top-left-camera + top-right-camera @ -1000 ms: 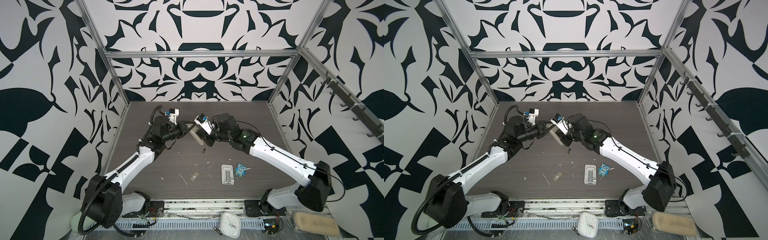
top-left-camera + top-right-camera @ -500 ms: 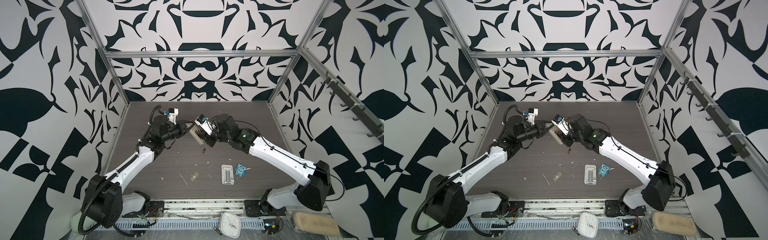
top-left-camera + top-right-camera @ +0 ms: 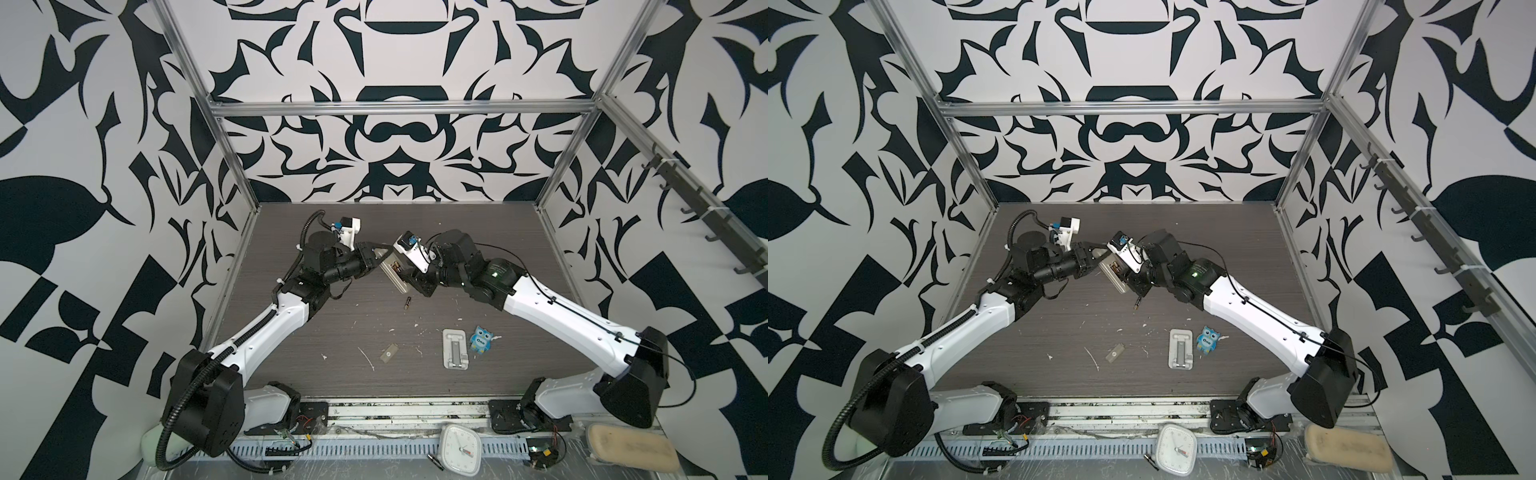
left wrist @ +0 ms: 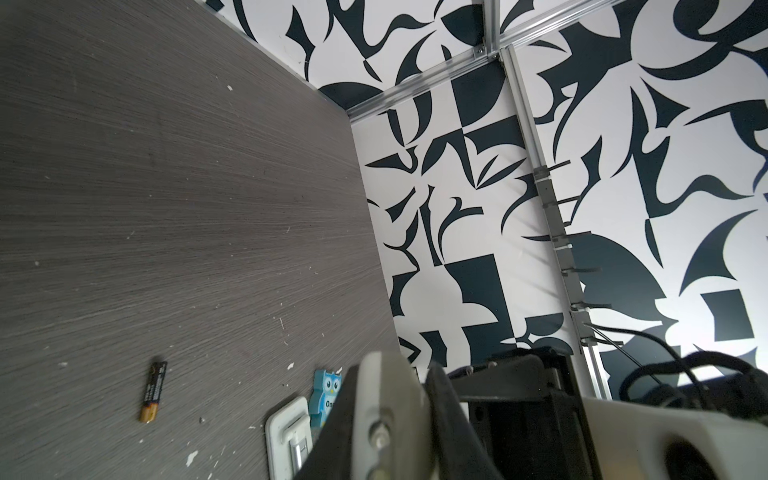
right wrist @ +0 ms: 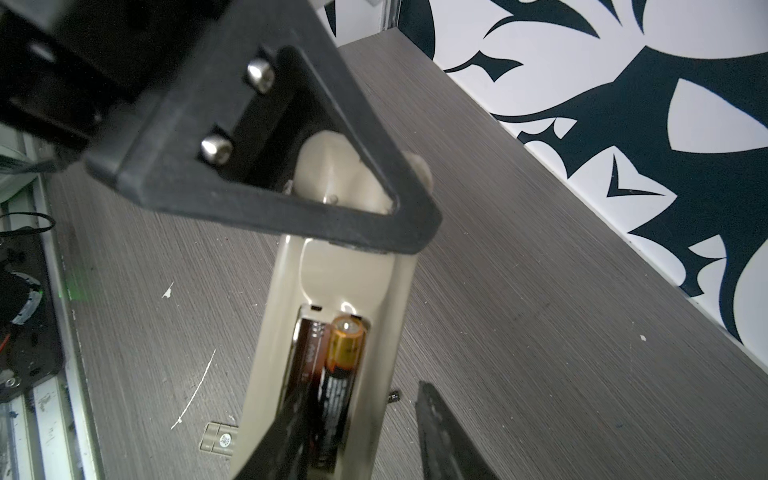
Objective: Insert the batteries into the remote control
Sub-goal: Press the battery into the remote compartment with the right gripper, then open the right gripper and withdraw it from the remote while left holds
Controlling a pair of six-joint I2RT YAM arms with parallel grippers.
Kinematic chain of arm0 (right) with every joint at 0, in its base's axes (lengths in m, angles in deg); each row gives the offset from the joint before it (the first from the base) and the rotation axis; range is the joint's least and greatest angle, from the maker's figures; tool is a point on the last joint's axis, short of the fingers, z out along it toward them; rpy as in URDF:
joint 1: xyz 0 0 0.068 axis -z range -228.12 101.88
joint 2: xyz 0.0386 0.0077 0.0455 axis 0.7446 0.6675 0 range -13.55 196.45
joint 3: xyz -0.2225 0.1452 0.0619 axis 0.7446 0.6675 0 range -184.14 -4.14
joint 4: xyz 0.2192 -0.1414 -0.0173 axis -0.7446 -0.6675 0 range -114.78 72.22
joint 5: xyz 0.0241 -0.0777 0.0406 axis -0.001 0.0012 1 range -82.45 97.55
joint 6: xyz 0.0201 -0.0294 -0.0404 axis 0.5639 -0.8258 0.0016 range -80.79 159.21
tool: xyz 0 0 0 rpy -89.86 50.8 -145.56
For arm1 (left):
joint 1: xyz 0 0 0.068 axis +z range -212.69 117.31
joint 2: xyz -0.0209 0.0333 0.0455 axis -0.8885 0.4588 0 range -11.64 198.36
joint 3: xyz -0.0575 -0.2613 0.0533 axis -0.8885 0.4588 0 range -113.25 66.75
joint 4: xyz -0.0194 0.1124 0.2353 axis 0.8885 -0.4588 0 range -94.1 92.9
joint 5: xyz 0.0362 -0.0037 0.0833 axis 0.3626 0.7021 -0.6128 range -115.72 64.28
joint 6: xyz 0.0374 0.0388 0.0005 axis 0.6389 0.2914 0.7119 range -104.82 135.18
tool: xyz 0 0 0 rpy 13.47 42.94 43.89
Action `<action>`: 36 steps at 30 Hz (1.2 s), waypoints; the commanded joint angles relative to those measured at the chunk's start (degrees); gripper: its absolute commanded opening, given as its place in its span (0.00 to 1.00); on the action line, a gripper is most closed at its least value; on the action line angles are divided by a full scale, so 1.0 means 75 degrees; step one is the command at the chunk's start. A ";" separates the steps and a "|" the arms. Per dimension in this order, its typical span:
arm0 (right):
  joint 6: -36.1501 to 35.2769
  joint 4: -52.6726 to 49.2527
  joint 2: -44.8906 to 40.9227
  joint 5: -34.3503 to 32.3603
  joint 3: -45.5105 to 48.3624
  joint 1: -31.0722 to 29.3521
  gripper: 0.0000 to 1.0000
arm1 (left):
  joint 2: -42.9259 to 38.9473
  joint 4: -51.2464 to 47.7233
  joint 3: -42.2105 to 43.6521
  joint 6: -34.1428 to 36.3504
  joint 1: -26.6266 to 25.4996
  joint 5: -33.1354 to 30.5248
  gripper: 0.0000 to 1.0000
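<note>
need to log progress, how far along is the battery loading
Done: one battery sits in the remote control's bay. In hand: the left gripper holds the remote off the table; the right gripper stands open at the bay. Left: the second battery lies on the table, the cover too.

— Where do the top views sit?
— High at the front, side by side, looking down over the whole table (image 3: pixel 374 232); they share nearly everything.
— The wrist cameras?
— Left one looks low across the table to the wall (image 4: pixel 457 208), sharing the loose battery (image 4: pixel 153 390) with both top views. Right one hangs close over the remote control (image 5: pixel 340 274).
</note>
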 commanded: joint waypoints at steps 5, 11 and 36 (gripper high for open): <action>-0.0041 -0.0305 -0.0284 0.0476 0.0238 0.0003 0.47 | -0.0267 0.0190 -0.0289 -0.0007 -0.0003 0.0322 0.00; -0.0024 -0.0296 -0.0407 0.0733 0.0319 0.0008 0.49 | -0.0296 -0.0770 -0.0546 0.0349 -0.0003 0.0366 0.00; -0.0609 -0.1019 -0.1056 0.1421 -0.0077 -0.0036 0.60 | -0.0144 -0.3338 -0.1518 0.1510 0.0021 0.0998 0.00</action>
